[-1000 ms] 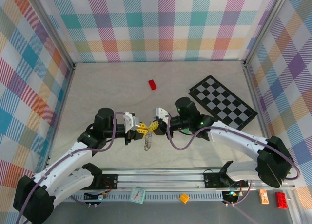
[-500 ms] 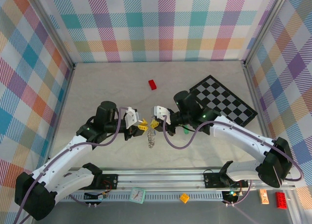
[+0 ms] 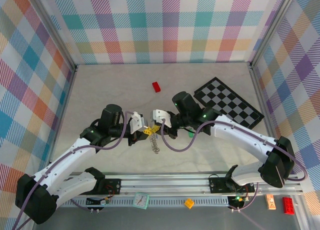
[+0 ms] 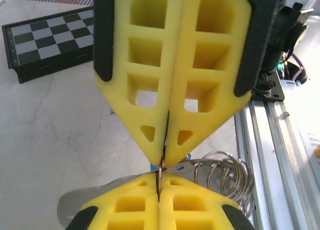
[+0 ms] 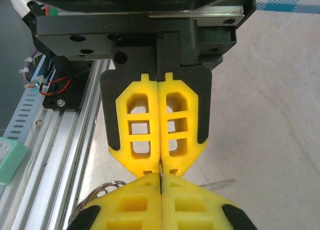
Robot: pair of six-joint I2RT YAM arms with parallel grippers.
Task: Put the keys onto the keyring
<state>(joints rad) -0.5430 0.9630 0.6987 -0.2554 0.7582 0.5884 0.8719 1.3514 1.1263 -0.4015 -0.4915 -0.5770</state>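
Left tool and right tool pinch the keyring.

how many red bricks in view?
2. One red brick lies on the table, left of the chequered board; a second red brick sits off it at the near right corner. More may be hidden.

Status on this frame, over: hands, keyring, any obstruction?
Left hand and right hand both shut, tip to tip, pinching the keyring. Its coils hang below. Red brick and chequered board stand well apart.
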